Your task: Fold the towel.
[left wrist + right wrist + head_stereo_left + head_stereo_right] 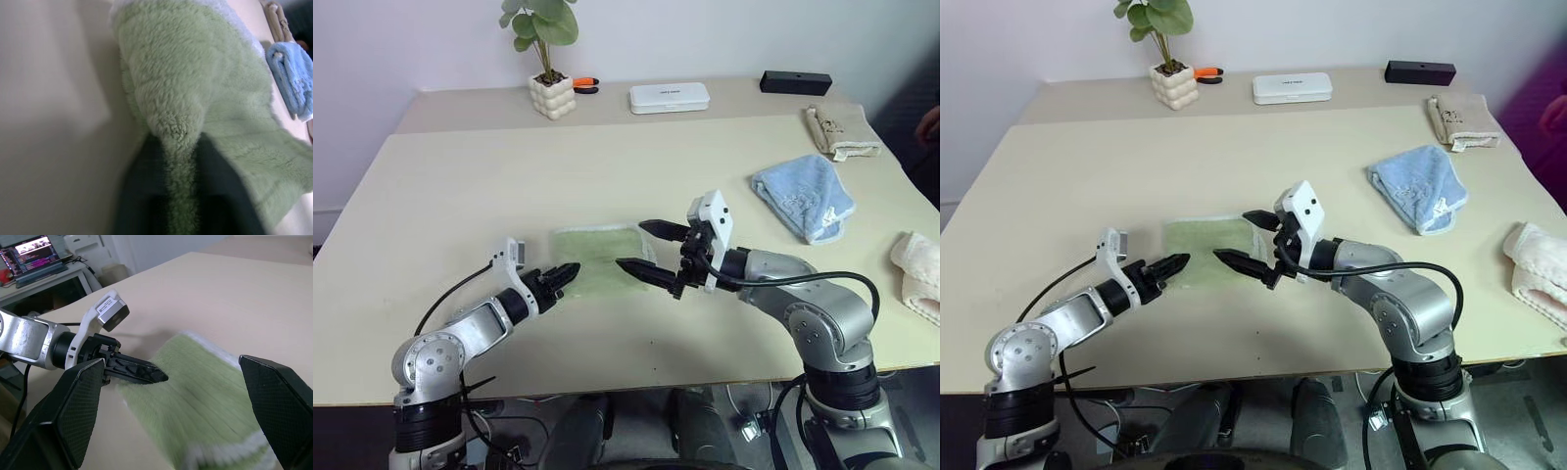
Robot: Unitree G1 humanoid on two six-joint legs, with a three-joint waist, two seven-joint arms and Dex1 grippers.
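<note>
Over the tabletop's (460, 186) front half, the left gripper (566, 275) pinches the green towel's (597, 257) near-left corner, while the right gripper (649, 250) hangs wide open, empty, above it

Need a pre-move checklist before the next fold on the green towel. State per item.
1. Left claw shut on the towel: ok; the left wrist view shows a pinched ridge of pile between its fingers.
2. Right claw open and empty: ok.
3. Right claw over the towel's right edge: ok.
4. Towel lying flat: not ok, bunched at the left claw.
5. Blue towel apart from the work area: ok.
6. Dark embroidered mark located: cannot tell.
</note>
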